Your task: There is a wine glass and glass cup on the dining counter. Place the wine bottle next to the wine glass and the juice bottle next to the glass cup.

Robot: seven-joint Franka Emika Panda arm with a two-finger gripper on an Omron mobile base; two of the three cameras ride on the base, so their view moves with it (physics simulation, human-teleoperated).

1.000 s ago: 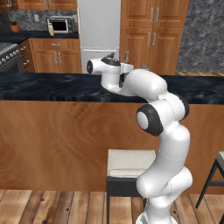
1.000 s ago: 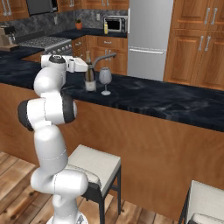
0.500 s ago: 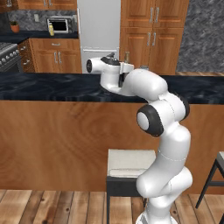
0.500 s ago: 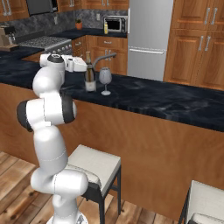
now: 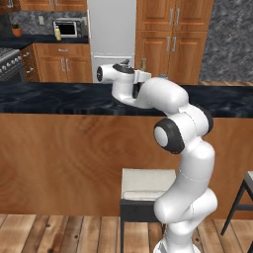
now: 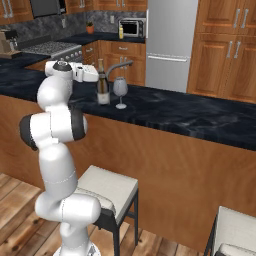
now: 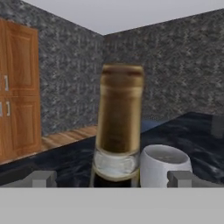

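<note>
The wine bottle (image 6: 102,84) stands upright on the dining counter (image 6: 190,115), with the wine glass (image 6: 120,89) close on its right. My gripper (image 6: 98,76) is level with the bottle's neck and open. In the hand view the gold-foil neck of the wine bottle (image 7: 119,118) rises midway between the two fingertips (image 7: 41,178), which stand well apart and clear of it; the wine glass (image 7: 164,165) bowl sits just right of it. A small yellow juice bottle (image 6: 120,31) stands by the microwave on the back counter, also the juice bottle (image 5: 58,33). The glass cup shows faintly at the right edge of the hand view.
A faucet (image 6: 122,64) curves up behind the bottle and glass. A padded stool (image 6: 107,187) stands at the counter's wooden front, beside my base; another stool (image 6: 235,232) is at the lower right. Fridge (image 5: 111,29), stove (image 6: 50,47) and wooden cabinets line the back.
</note>
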